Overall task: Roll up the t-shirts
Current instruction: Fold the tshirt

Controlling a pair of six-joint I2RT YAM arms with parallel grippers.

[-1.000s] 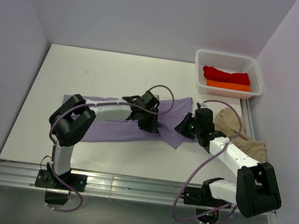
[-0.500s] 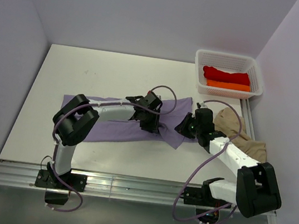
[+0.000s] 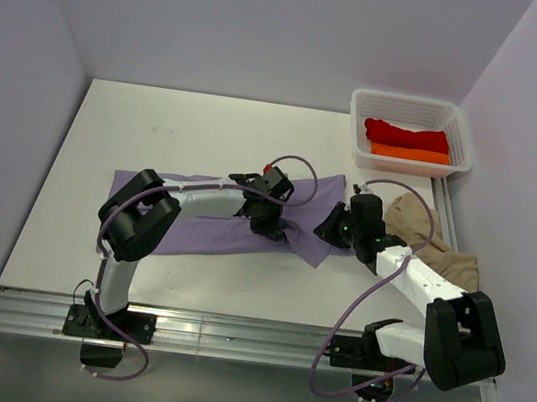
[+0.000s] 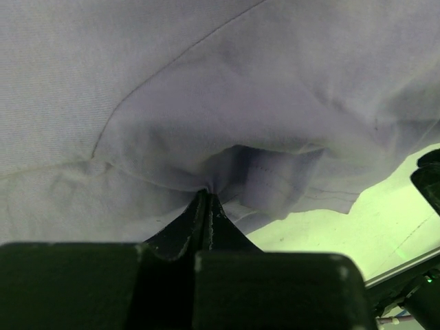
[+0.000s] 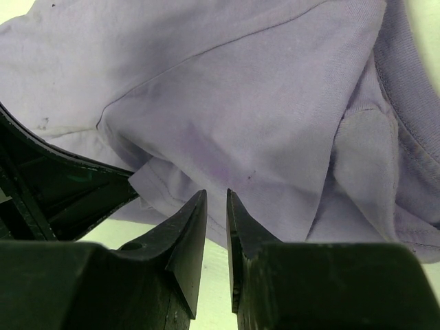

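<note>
A lavender t-shirt lies spread flat across the middle of the table. My left gripper sits low on its right part, jaws shut and pinching a pucker of the lavender cloth at the tips. My right gripper rests at the shirt's right edge. Its jaws stand a narrow gap apart, with the hem of the lavender cloth just beyond the tips and nothing between them. A beige t-shirt lies crumpled under the right arm. Red and orange t-shirts lie rolled in the basket.
The white mesh basket stands at the back right corner. Purple walls close in the table at the left, back and right. Bare white tabletop stretches behind the lavender shirt. The left gripper's black body shows close beside my right fingers.
The left gripper has closed its jaws on the cloth. The right arm has barely moved.
</note>
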